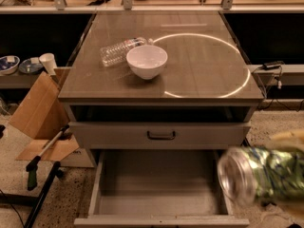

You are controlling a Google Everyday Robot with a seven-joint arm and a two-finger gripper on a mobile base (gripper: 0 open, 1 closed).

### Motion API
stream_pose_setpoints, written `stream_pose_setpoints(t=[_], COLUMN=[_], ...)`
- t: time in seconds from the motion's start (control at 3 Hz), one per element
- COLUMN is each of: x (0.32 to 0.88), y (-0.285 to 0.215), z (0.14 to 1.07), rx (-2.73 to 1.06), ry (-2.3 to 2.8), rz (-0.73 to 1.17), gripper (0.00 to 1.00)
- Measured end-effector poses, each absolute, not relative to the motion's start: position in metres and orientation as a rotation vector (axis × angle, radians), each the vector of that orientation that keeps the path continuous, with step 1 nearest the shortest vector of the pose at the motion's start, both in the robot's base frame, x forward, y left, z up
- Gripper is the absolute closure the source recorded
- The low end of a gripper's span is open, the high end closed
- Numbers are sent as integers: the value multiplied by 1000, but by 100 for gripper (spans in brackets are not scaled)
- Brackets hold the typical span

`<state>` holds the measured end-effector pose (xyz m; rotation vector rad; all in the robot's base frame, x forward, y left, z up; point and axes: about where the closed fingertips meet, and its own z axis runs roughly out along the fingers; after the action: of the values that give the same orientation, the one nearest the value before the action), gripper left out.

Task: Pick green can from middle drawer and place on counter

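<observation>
The green can [263,178] hangs in the air at the lower right, lying sideways with its silver end facing left, close to the camera and beside the right wall of the open middle drawer [156,182]. My gripper [287,161] holds it; only a pale part of it shows above the can at the right edge. The drawer's grey floor is bare. The counter [204,70], with its bright ring reflection, is above and behind the can.
A white bowl [147,61] and a clear plastic bottle [118,52] lie on the counter's left half. A shut drawer front with a black handle [160,135] sits above the open drawer. A cardboard box [38,113] and a grabber tool [42,158] stand at the left.
</observation>
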<state>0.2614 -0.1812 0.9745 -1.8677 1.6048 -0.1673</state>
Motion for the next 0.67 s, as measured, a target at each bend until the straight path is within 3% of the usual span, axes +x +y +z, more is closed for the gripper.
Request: stream_pose_setpoints(t=[0.67], x=[356], y=[-146], z=[992], rx=[-1828], ry=[1268], rz=[102], gripper=[100])
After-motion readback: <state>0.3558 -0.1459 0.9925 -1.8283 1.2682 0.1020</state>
